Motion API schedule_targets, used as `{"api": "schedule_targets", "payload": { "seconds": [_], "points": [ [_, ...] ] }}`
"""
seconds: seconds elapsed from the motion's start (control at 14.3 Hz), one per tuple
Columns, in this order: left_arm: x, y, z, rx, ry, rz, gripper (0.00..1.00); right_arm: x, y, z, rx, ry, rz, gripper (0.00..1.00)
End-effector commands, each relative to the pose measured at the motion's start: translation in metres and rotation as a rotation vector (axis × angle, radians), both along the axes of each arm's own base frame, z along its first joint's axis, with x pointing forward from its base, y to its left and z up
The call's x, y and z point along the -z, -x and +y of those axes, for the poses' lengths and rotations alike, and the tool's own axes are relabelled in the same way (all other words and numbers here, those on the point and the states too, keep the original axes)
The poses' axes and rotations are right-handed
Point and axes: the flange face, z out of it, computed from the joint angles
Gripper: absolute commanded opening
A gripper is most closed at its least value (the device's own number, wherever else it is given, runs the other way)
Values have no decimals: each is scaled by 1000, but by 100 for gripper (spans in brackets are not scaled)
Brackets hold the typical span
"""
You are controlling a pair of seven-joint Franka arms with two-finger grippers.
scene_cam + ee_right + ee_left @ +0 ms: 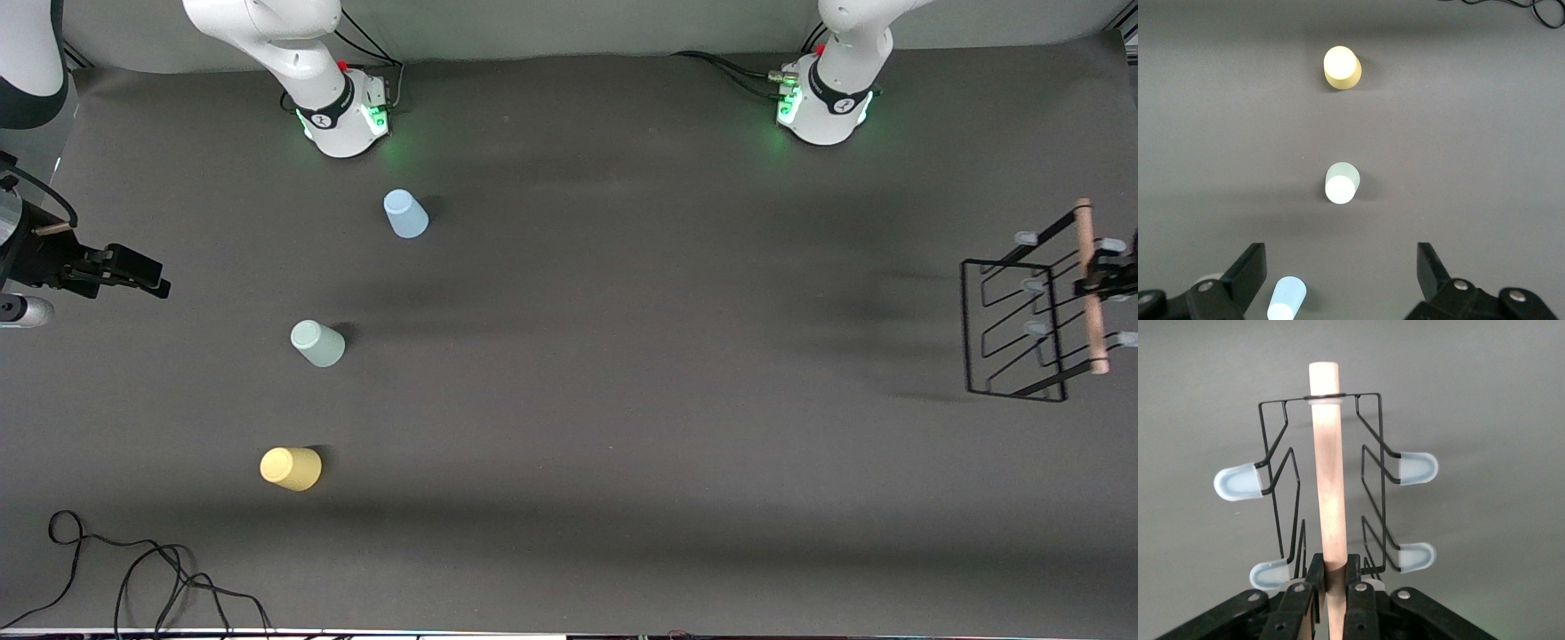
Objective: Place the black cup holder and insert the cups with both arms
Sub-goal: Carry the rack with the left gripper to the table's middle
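Black cup holder (1022, 329) hangs by its handle in the clenched left gripper (1331, 583); right gripper (1338, 280) released.

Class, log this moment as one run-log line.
left gripper: shut on rack handle | right gripper: open, waiting | cups: on table, none inserted

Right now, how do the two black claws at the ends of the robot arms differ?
The left tool is shut on the wooden handle of the black cup holder; the right tool is open and holds nothing. The left tool is at the left arm's end of the table over the holder; the right tool is at the right arm's end, above the table near three upside-down cups. Both are black and two-fingered.
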Motion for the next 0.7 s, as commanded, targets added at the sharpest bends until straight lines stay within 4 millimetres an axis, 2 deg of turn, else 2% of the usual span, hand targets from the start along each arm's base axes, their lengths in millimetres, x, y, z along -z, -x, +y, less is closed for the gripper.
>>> {"api": "schedule_targets", "payload": {
  "seconds": [0.0, 0.14, 0.28, 0.49, 0.63],
  "points": [
    [-17, -14, -69, -72, -16, -2, 0, -2, 2, 2, -6, 5, -13, 100],
    [-21, -20, -133, -143, 9, -8, 0, -2, 2, 2, -6, 5, -13, 100],
    [-14, -24, -207, -213, 8, -2, 0, -2, 1, 2, -3, 5, -14, 100],
    [6, -33, -316, -290, -7, 22, 0, -2, 2, 2, -4, 5, -11, 100],
    [22, -28, -391, -322, -14, 38, 0, -2, 2, 3, -6, 5, -13, 100]
  ]
}}
